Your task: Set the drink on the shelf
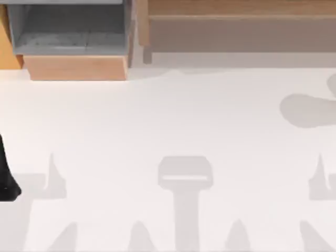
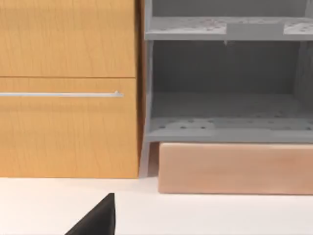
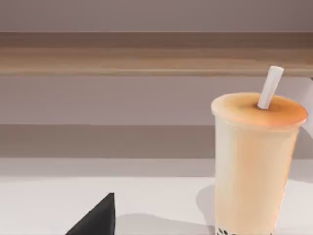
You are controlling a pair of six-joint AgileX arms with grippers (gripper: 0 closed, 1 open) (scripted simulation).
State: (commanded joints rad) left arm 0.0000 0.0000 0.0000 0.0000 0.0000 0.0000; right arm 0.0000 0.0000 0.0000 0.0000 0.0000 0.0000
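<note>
The drink, a pale orange cup with a white straw, stood upright on the white table, near the shelf at the far right. I could not tell whether either gripper was spread or closed.

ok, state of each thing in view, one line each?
drink: upright on the table, straw in, not held, not yet on the shelf.
shelf: at the table's far edge, nothing seen on its planks.
grey-lined box: open-fronted, compartments bare.
left arm: at the table's left edge.
</note>
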